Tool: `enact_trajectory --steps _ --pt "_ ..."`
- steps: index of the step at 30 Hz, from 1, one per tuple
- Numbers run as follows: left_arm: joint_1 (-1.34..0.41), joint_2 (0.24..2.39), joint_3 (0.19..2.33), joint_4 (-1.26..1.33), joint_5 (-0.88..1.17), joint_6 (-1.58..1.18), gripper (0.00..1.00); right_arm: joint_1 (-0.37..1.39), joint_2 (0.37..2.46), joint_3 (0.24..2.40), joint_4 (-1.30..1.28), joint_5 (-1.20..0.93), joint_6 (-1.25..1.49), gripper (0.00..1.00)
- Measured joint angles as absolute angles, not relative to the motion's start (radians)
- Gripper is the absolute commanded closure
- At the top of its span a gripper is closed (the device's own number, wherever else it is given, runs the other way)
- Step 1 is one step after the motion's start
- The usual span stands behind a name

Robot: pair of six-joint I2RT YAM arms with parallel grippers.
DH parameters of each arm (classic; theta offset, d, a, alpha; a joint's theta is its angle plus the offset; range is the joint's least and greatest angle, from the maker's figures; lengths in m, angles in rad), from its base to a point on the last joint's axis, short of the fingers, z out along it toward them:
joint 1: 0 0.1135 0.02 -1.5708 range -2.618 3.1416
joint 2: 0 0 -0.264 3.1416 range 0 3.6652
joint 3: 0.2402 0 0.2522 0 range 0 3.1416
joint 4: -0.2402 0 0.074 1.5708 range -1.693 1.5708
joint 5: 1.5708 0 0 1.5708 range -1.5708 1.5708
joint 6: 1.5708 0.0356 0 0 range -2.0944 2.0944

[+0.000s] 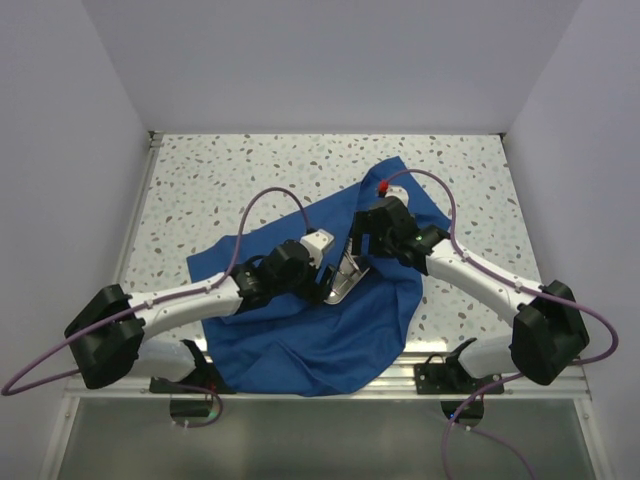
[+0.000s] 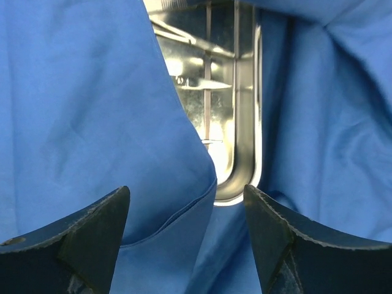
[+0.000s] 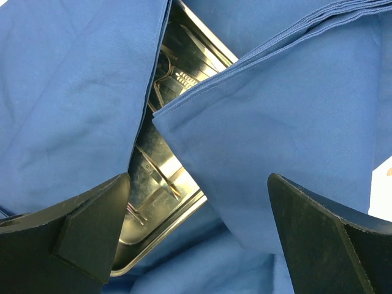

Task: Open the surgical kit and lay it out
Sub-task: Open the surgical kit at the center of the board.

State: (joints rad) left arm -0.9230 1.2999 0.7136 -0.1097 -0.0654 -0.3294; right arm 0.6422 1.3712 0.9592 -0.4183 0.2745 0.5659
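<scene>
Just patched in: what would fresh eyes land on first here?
A rumpled royal-blue cloth sprawls across the speckled table. Through a gap in its folds gleams a steel tray with slim instruments inside. The left tool and right tool hover open above that gap.

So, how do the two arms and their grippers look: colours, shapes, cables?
The left arm and the right arm have white tubes between bulky black joints. A thin purple cable loops along each. A small red cap sits near the right wrist. The left gripper and right gripper have dark, wedge-shaped fingers.
</scene>
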Motion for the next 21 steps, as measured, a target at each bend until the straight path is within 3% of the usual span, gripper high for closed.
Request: enact_trajectory --steps 7,9,13,19,21 --pt "-0.923 1.371 0.713 -0.110 -0.068 -0.340 0.27 0.642 1.371 0.959 -0.418 0.276 0.565 0.01" --pt "-0.923 1.371 0.713 -0.110 -0.069 -0.346 0.35 0.642 1.371 0.959 -0.418 0.276 0.564 0.01" --pt "-0.923 1.371 0.713 -0.113 -0.072 -0.363 0.70 0.642 1.372 0.959 -0.418 0.276 0.564 0.01" --pt "-0.923 1.374 0.710 -0.120 -0.075 -0.380 1.00 0.642 1.372 0.959 -0.418 0.276 0.564 0.01" --pt "-0.924 1.374 0.710 -0.120 -0.078 -0.384 1.00 0.642 1.372 0.959 -0.418 0.276 0.564 0.01"
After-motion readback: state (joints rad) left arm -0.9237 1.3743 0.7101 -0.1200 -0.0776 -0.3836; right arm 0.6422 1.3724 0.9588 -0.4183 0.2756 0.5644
